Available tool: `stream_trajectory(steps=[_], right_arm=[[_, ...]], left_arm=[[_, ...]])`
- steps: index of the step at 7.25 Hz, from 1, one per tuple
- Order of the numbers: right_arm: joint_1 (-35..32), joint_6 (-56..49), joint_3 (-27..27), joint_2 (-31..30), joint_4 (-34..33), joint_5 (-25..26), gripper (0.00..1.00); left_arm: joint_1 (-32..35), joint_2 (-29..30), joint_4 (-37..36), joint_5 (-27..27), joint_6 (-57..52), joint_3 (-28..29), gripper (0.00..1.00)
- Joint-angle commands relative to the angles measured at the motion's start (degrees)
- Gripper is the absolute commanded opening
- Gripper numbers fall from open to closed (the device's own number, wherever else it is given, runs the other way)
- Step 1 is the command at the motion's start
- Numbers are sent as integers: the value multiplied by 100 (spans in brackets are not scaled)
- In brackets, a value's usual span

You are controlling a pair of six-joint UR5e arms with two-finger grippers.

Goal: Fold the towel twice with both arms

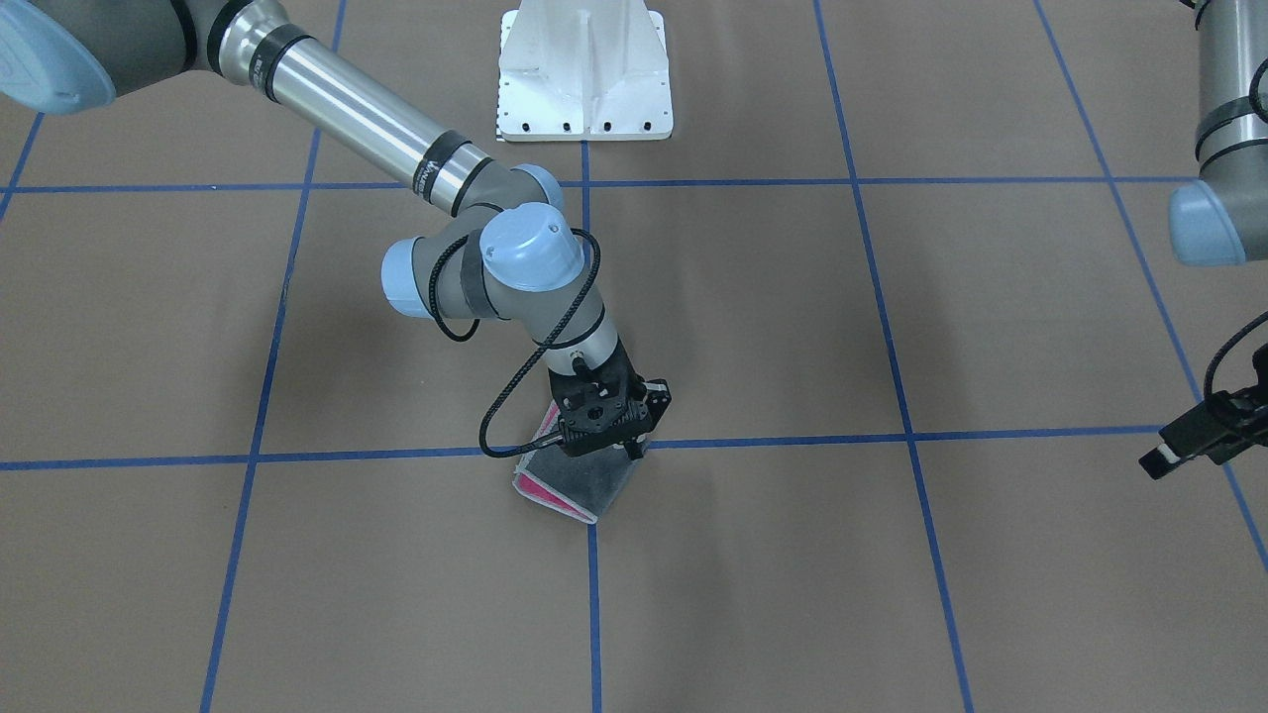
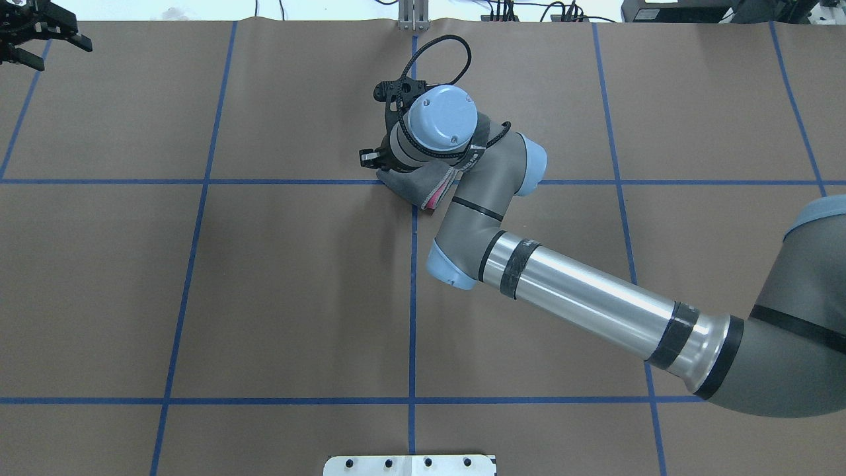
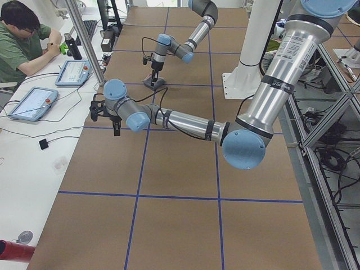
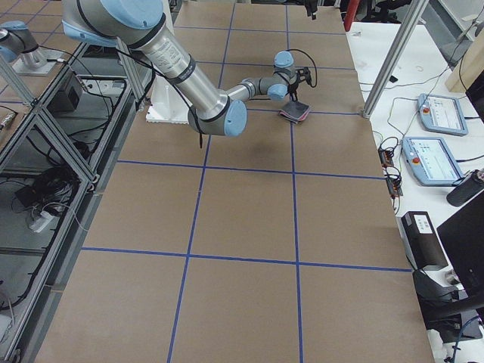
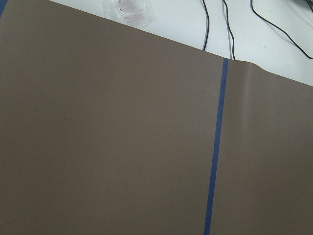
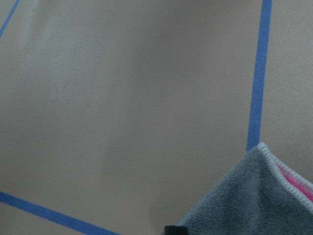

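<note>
R fingers [image 1: 635, 450] sat right down on the towel [image 1: 584, 487] at its edge nearer the robot; wrist blocked them from overhead, so can't tell if they were pinching cloth or just pressing it. The R wrist cam only caught a grey corner of towel w/ a pink strip under it, plus a dark bit at the bottom edge. The towel lay on the bench [image 1: 792, 574] approx. mid-table, at a crossing of the blue tape lines [image 1: 892, 436], as a small stacked packet, grey face up, pink peeking at the side edges. Judged: last fold being set down or flattened, so task nearly done. Next move prob. needs the fingers let go (if holding) and lifted straight up, so the top layer isn't dragged or flipped back. L fingers [image 2: 76, 41] were spread wide, holding nothing, parked well apart near the far bench corner; the L wrist cam saw bare bench and, past its edge, a white surface w/ black cables. R arm's black cable [image 1: 515, 396] looped just beside the towel, a possible snag. White pedestal [image 1: 584, 79] was well apart; a person [image 3: 22, 45] w/ tablets [image 3: 73, 72] sat off the bench.
</note>
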State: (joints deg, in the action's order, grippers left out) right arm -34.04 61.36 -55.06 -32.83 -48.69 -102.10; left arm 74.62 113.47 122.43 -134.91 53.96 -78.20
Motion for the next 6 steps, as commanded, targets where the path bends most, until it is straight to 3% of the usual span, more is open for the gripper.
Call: stream_trajectory(steps=[1,4,6], right_arm=[[116,7,83,49,0,50,0],[64,33,48,92,9,-11,0],[-452,417,-222,198,-52,-815,0]], left_arm=[[0,0,9,0,-9,42,100],[0,9,9,0,-9,33,100],[0,0,-9,-52,0,-2,100]])
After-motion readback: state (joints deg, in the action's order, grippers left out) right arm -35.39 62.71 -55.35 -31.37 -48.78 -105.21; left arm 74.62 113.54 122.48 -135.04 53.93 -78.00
